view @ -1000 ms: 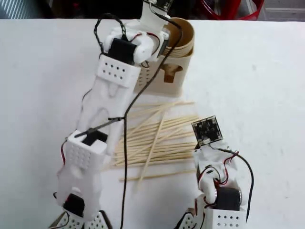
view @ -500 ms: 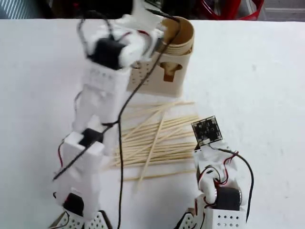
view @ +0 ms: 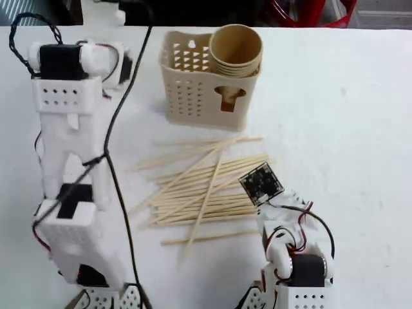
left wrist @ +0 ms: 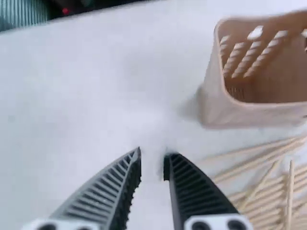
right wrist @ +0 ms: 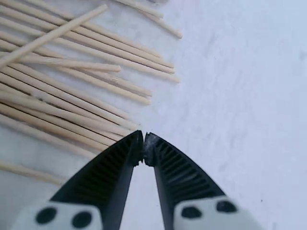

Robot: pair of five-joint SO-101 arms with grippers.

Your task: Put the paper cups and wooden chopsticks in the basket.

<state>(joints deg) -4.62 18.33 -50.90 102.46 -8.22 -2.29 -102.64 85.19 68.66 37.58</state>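
Shows a white table (view: 360,129); beyond its far edge, at one o'clock, red curved tubing (view: 283,14).

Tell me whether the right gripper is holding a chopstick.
No: the right gripper is shut empty, tips together beside the chopsticks on the table.

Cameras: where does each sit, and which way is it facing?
High view: fixed above the table, looking down on basket, paper cups, chopsticks, left arm, right arm.
Left wrist view: on left arm, facing the basket; left gripper slightly open.
Right wrist view: on right arm, facing chopsticks; right gripper shut.
All three views show the chopsticks.
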